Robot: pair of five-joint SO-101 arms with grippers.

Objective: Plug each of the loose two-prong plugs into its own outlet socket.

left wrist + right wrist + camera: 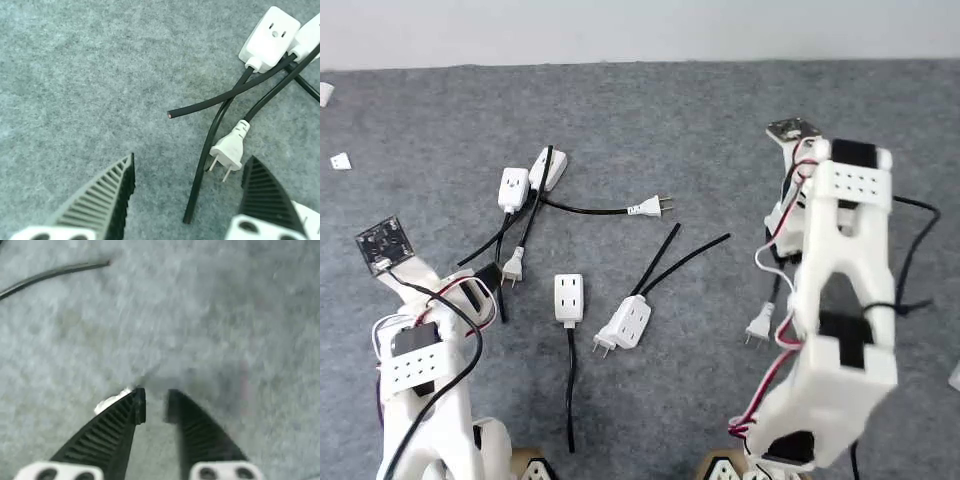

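In the left wrist view my left gripper [187, 192] is open wide just above the grey carpet. A white two-prong plug [227, 151] on a black cord lies between its fingers, closer to one finger [262, 192]. Past it sits a white outlet socket [270, 37]. From above, that plug [513, 265] lies by the left gripper [482, 287]. More sockets [568, 298] [513, 188] and plugs [650, 207] [757, 325] are spread over the carpet. My right gripper [156, 407] is low over bare carpet, its fingers a narrow gap apart, with a white bit [112, 400] beside one finger.
A white socket block with prongs [628, 324] lies mid-table, and two loose black cable ends [675, 255] run out from it. Another white socket [548, 168] sits at the back left. The bulky right arm [835, 300] covers the right side. Small white scraps [340, 161] lie far left.
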